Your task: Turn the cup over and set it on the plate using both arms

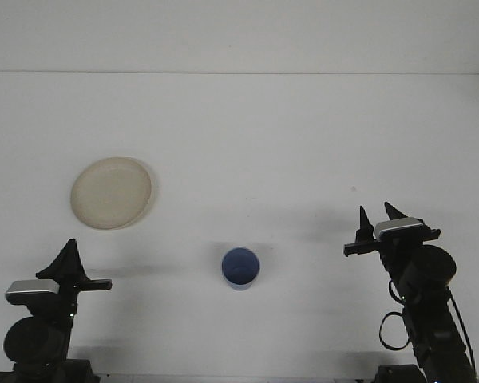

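1. Left gripper [68,249] low at the near-left table edge, pointing forward; fingers look closed together.
2. Right gripper [378,213] near-right, raised, fingers parted, empty.
3. Blue cup [240,268] stands between them, axis vertical; which end faces up cannot be told.
4. Plate [112,192] lies far-left, apart.

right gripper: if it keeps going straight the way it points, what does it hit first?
Nothing, as far as the front view shows. The right gripper points away over bare white table; the blue plastic cup sits off to its left, though depth is unclear.
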Tool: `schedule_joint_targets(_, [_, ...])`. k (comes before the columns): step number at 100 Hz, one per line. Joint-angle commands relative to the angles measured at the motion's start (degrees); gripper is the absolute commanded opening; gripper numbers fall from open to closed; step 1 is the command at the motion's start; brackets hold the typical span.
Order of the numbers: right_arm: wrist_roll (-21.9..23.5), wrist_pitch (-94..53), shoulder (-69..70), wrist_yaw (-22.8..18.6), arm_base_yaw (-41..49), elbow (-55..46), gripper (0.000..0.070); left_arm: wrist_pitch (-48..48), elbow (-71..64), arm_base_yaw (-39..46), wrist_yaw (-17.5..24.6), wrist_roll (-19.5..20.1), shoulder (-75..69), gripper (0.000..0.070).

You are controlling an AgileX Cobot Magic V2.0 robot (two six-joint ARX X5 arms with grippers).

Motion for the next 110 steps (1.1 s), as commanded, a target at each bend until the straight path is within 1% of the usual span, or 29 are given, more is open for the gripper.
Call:
schedule_joint_targets(1, [0.8,0.7,0.3,0.2,0.0,0.4,0.0357,-3.9,5.1,0.0,0.0,-2.3,2.8,0.0011])
schedule_joint_targets(16, [0.8,0.7,0.3,0.2,0.0,0.4,0.0357,-13.9,16.6,0.0,0.1,-4.2,11.8,0.0011])
schedule_joint_targets(42, [0.8,0.7,0.3,0.2,0.0,0.4,0.0357,-33.7,34.9,0.0,0.1,-4.2,29.8,0.0011])
schedule_joint_targets(61, [0.8,0.8,0.3,0.2,0.0,0.4,0.0357,-44.8,42.4,0.0,0.1,-3.9,40.1,0.0011])
schedule_joint_targets(75, [0.8,0.8,0.3,0.2,0.0,0.4,0.0357,-45.9,43.2,0.0,0.1,-4.1,42.8,0.0011])
schedule_joint_targets(101, [0.8,0.7,0.3,0.2,0.0,0.4,0.0357,-44.1,43.2,0.0,0.1,-4.2,41.7,0.002])
schedule_joint_targets(105, [0.8,0.7,0.3,0.2,0.0,0.4,0.0357,-44.2,43.2,0.0,0.1,-4.2,41.5,0.0048])
schedule_joint_targets(110, [0.8,0.7,0.3,0.2,0.0,0.4,0.0357,-44.4,43.2,0.0,0.1,-4.7,41.4,0.015])
